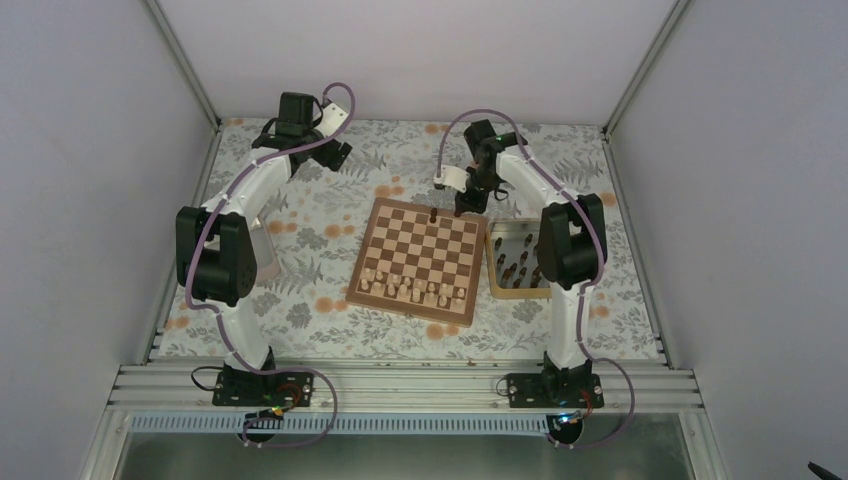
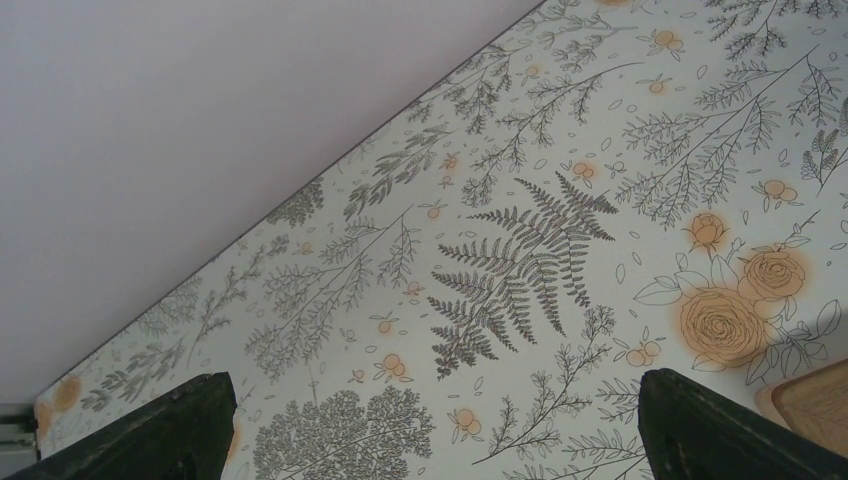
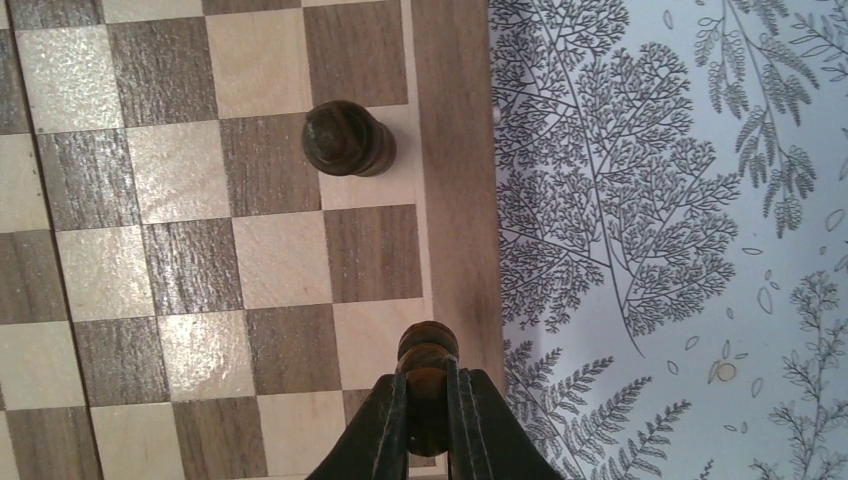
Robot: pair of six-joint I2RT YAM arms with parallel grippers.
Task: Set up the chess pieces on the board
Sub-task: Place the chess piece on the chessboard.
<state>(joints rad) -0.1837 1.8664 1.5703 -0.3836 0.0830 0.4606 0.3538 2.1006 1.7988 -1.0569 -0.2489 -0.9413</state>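
The chequered wooden board (image 1: 420,256) lies mid-table, with pale chessmen along its near rows. One dark chess piece (image 1: 433,214) stands on its far row; the right wrist view shows it upright (image 3: 347,139) on a light edge square. My right gripper (image 3: 428,385) is shut on another dark chess piece (image 3: 428,350), held over the board's (image 3: 200,250) far edge squares beside the border. In the top view the right gripper (image 1: 462,208) hangs at the board's far right corner. My left gripper (image 1: 338,155) is open and empty at the far left, its fingers (image 2: 170,425) over bare cloth.
A tan-rimmed tray (image 1: 516,292) with several dark chessmen lies right of the board, partly behind the right arm. The floral cloth (image 2: 520,250) covers the table. Grey walls stand at the back and sides. A board corner (image 2: 815,400) shows in the left wrist view.
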